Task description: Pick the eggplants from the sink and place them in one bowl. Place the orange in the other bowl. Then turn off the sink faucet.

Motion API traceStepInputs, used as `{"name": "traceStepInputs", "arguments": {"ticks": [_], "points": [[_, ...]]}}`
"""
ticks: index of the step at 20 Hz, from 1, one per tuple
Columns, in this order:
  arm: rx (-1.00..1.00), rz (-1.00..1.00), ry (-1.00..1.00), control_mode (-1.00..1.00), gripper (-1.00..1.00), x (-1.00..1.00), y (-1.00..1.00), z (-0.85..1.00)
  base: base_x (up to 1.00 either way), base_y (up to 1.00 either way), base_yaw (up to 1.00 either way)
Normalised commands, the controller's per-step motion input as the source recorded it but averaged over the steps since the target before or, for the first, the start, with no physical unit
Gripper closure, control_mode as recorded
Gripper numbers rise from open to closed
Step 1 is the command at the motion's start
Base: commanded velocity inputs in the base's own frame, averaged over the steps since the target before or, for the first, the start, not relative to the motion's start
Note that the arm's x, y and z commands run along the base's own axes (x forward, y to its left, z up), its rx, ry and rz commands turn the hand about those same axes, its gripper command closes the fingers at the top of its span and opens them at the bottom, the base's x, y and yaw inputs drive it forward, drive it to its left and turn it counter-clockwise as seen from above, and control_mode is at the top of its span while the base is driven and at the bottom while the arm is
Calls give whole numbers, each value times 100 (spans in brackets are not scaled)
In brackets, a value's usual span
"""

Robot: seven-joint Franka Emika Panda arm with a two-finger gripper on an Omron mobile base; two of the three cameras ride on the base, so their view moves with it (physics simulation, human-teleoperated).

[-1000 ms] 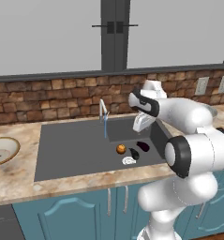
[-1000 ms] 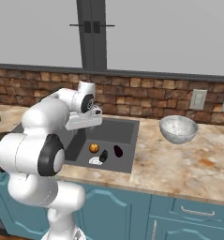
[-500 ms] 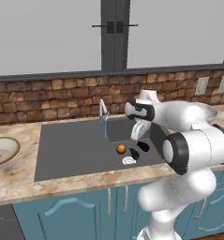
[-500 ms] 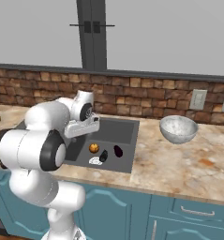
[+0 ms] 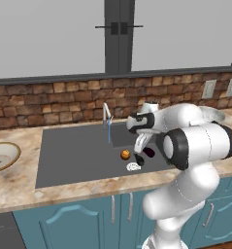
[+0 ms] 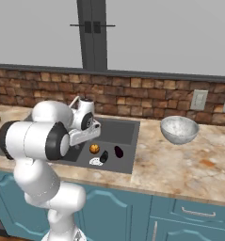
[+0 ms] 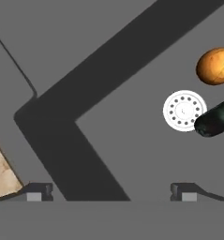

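My jaws hang released, spread wide over the sink (image 5: 78,155) floor, with nothing between the fingertips (image 7: 38,191). In the hand view the drain (image 7: 184,110) sits at about three o'clock from the centre, the orange (image 7: 215,65) at two o'clock, and one eggplant (image 7: 215,118) pokes in from the right edge, its near end overlapping the drain's rim.

From the right base view both eggplants lie on the sink floor: one (image 6: 104,156) just beside the drain at its three o'clock, the other (image 6: 118,151) a little further right, apart from the first. The orange (image 6: 94,148) rests at the drain's twelve o'clock. The grey speckled bowl (image 6: 179,130) stands on the counter (image 6: 189,164) well off to the right of the sink; the tan-rimmed bowl (image 5: 1,155) sits on the counter far to the left. The faucet (image 5: 107,116) is running a thin blue stream.

I judge the eggplants light but glossy and, with water running nearby, probably slick. They are oblong, so I would close across the short waist at mid-length, where the sides are most nearly parallel, not near a tapered end where they could squirt out. They look firm enough for a steady squeeze. The orange is round and would roll, so it needs a centred grip across its widest part.
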Motion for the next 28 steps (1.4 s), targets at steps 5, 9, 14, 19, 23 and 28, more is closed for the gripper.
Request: {"name": "traceStepInputs", "arguments": {"ticks": [5,9,14,19,23,28], "points": [[2,8,-1,-100,-100,36,0,-32,0,0,0],[4,6,0,-100,-100,37,1,-31,0,0,0],[3,4,0,-100,-100,39,3,-32,0,0,0],[1,1,0,-100,-100,53,0,-27,0,0,0],[0,0,0,-100,-100,55,0,-25,0,0,0],[0,0,0,-100,-100,54,0,-34,0,0,0]]}}
